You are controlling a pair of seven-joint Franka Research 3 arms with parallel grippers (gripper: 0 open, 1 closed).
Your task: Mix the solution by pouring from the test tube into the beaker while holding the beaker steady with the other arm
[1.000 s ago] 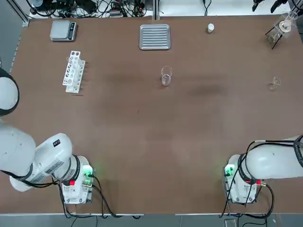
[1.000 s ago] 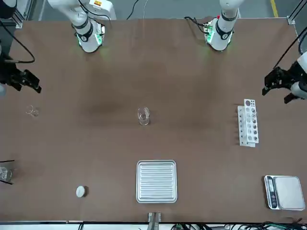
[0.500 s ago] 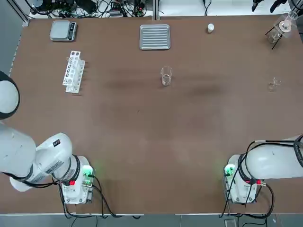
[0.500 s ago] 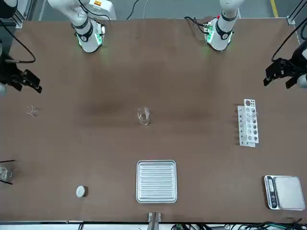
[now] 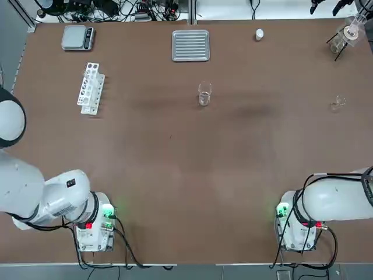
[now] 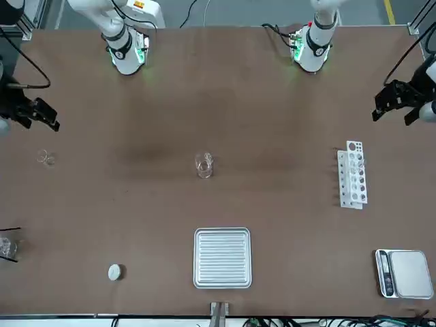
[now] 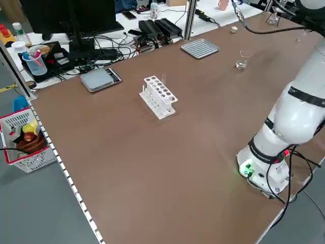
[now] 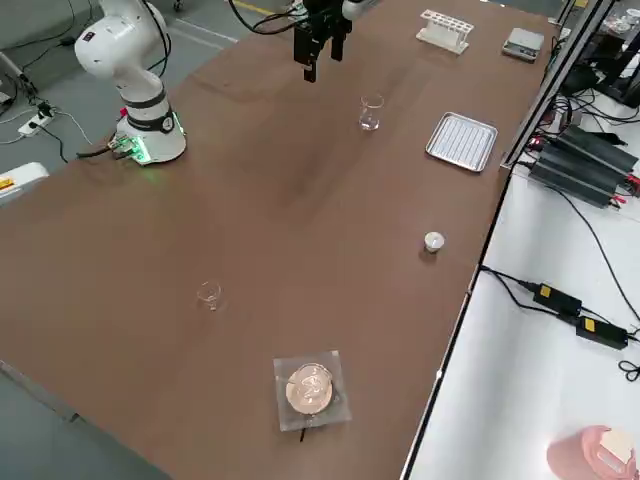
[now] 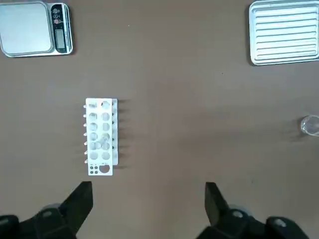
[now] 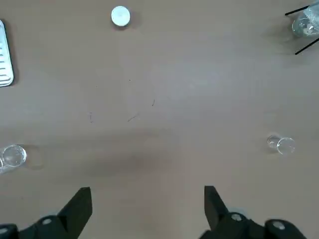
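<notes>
The left gripper, fingers spread and empty, is holding nearly still beside the test tube rack. The beaker is standing mid-desk; the right gripper is hanging spread, well apart.

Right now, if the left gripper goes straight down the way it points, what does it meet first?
Probably bare table. The open left gripper points down beside the white tube rack, not over it; height is unclear.

Jaws spread wide above bare table, beaker far off to one side
</notes>
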